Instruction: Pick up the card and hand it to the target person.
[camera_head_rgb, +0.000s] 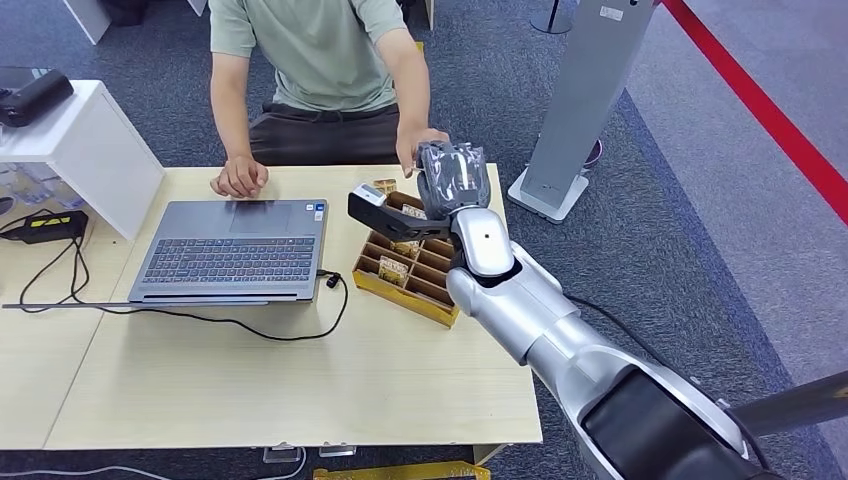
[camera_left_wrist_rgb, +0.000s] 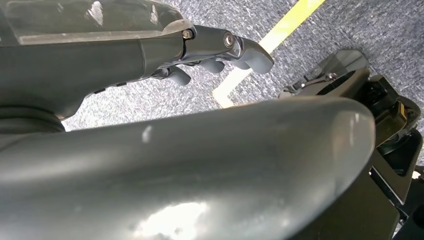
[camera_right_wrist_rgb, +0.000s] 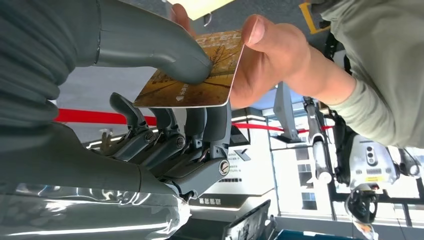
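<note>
In the right wrist view, a golden-brown card is pinned by my right hand's thumb against its dark fingers. The person's hand pinches the card's other end between thumb and fingers. In the head view my right hand is raised over the table's far edge, touching the person's hand. The card itself is hidden there. The person sits across the table in a green shirt. My left hand hangs over grey carpet and holds nothing, its fingers loosely apart.
A yellow compartment box with more cards lies on the wooden table under my right forearm. An open laptop with a cable sits to its left. A white shelf stands far left and a grey pillar stand to the right.
</note>
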